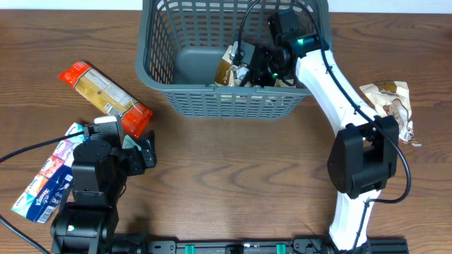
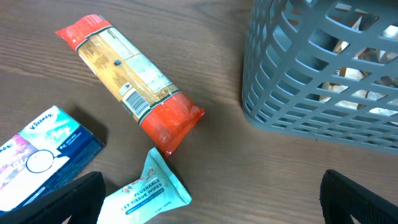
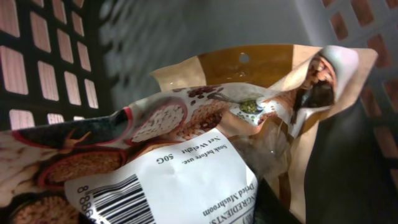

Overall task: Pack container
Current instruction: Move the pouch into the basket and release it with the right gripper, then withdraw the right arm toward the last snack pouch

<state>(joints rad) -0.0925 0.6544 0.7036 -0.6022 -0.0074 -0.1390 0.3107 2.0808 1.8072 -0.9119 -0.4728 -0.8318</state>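
Note:
The dark grey slotted container [image 1: 226,106] stands at the top middle of the table; it also shows in the left wrist view [image 2: 311,81] and as walls in the right wrist view [image 3: 37,68]. My right gripper [image 1: 258,67] reaches inside it, letting go of a dried mushroom pack [image 3: 205,124], which shows in the overhead view [image 1: 227,67] low inside the basket. In the right wrist view the jaws [image 3: 205,214] are mostly covered by the pack's white label. My left gripper [image 1: 138,152] is open and empty, well above the table [image 2: 211,205], beside a teal wipes pack [image 2: 149,190].
A red and yellow pasta pack [image 1: 106,95] lies left of the container, also in the left wrist view [image 2: 127,81]. A blue tissue box [image 1: 49,176] lies at the far left [image 2: 37,152]. Another mushroom pack [image 1: 390,102] lies on the table at the right.

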